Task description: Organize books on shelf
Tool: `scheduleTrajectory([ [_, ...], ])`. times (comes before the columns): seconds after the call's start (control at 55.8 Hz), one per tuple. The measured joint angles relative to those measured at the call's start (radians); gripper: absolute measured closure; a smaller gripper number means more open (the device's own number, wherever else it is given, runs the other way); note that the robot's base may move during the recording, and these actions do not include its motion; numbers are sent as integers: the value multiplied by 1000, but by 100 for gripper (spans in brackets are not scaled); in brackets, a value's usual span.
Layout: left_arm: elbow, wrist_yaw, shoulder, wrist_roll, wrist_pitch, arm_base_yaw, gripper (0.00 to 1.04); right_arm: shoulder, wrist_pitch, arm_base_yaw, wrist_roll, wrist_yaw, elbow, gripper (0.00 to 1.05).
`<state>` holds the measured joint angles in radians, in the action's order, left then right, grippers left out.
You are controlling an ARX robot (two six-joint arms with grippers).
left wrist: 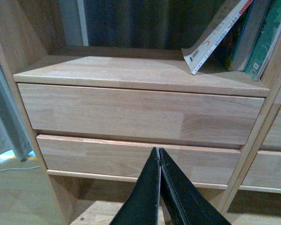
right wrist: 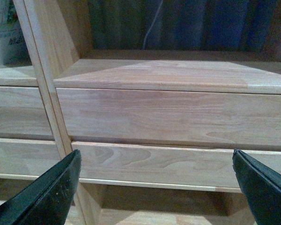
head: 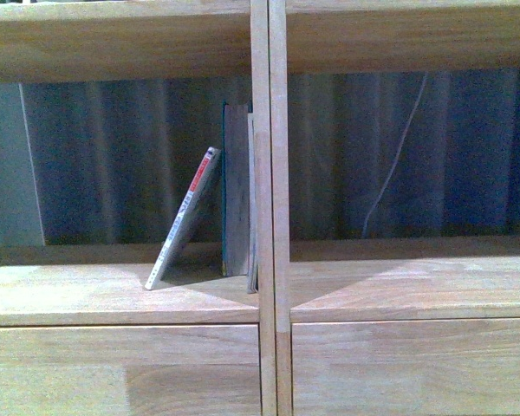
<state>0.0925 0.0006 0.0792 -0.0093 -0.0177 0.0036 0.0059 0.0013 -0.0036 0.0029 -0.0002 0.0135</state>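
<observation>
The pale wooden shelf fills the front view. In its left compartment a thin paperback with a red-marked white spine leans to the right against a thick teal book, which stands upright beside the centre post. A thinner book stands between the teal one and the post. The left wrist view shows the leaning paperback and the teal book above the drawers. My left gripper is shut and holds nothing, low in front of the left drawers. My right gripper is open before the right drawers.
Two drawer fronts lie under the left compartment and two more under the right. The right compartment's board carries nothing. A white cable hangs behind it, in front of a blue curtain.
</observation>
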Motion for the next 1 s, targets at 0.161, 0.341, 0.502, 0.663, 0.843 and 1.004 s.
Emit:
scheduleTrajectory([
  [0.161, -20, 0, -16, 1, 5, 0, 102, 0, 0, 0, 0, 0, 0, 7],
  [0.341, -36, 0, -29, 1, 6, 0, 102, 0, 0, 0, 0, 0, 0, 7],
  [0.502, -80, -1, -69, 1, 12, 0, 102, 0, 0, 0, 0, 0, 0, 7],
  [0.663, -80, 0, -73, 2, 12, -1, 102, 0, 0, 0, 0, 0, 0, 7],
  [0.843, -80, 0, -74, 2, 12, -1, 91, 0, 0, 0, 0, 0, 0, 7],
  [1.004, -80, 0, -74, 2, 12, -1, 62, 0, 0, 0, 0, 0, 0, 7],
])
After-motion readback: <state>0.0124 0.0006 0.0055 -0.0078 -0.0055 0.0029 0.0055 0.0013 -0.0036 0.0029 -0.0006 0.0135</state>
